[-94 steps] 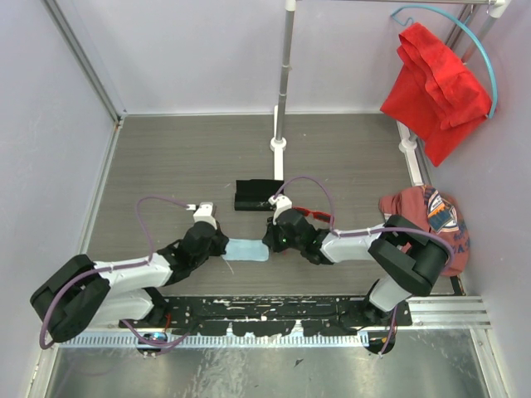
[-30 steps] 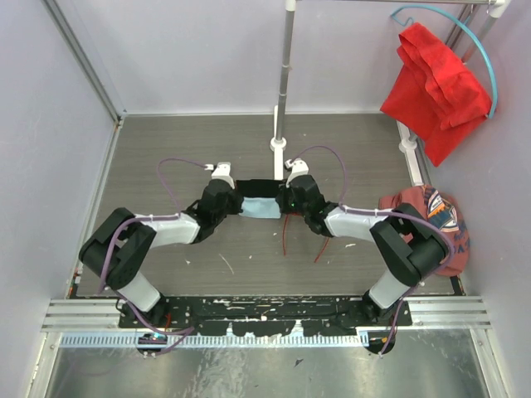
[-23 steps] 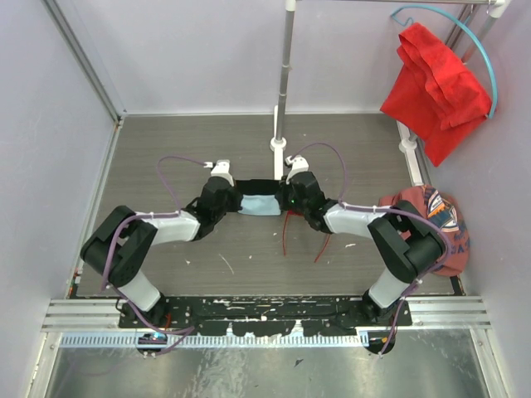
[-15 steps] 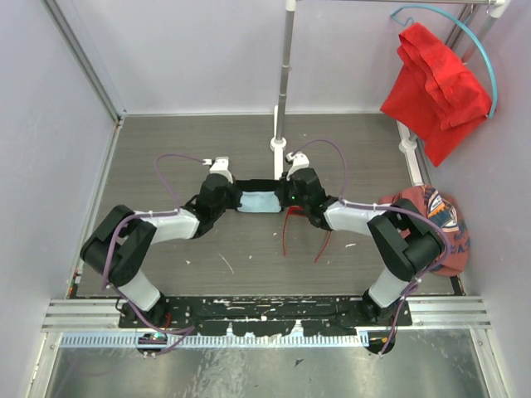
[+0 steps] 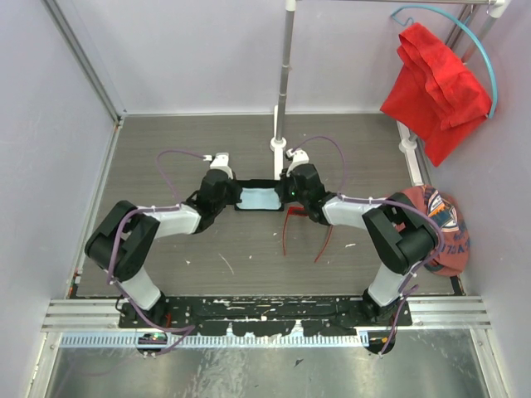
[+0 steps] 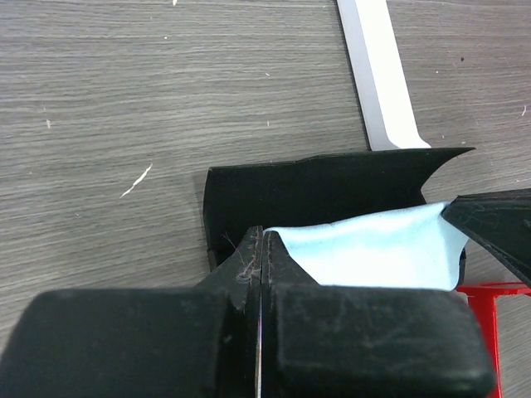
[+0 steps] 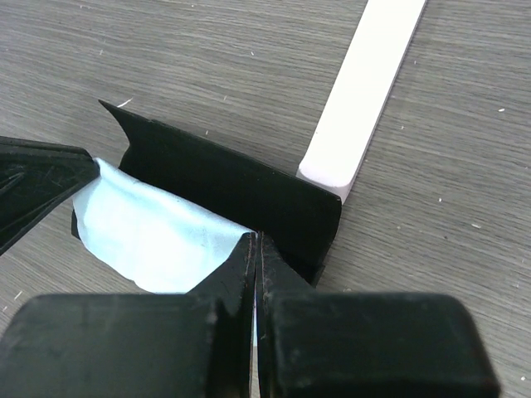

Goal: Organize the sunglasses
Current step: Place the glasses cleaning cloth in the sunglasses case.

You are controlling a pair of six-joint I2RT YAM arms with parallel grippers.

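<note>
The pale blue cloth (image 5: 259, 198) hangs stretched between my two grippers, right over the open black case (image 5: 257, 187). My left gripper (image 5: 233, 197) is shut on the cloth's left corner (image 6: 373, 253). My right gripper (image 5: 286, 196) is shut on its right corner (image 7: 149, 232). The case shows behind the cloth in the left wrist view (image 6: 315, 186) and the right wrist view (image 7: 232, 178). The red sunglasses (image 5: 283, 242) lie on the table just nearer than the right gripper, arms spread toward the bases. A bit of their frame shows in the left wrist view (image 6: 489, 290).
A white pole with its foot (image 5: 278, 149) stands just behind the case; the foot shows in both wrist views (image 6: 377, 75) (image 7: 365, 83). A red garment (image 5: 436, 79) hangs at the back right. A cap (image 5: 440, 224) lies at the right edge.
Both grippers have carried the blue cloth away from the bases, from the table's middle to over the black case. The sunglasses have come to lie on the table in front of them.
</note>
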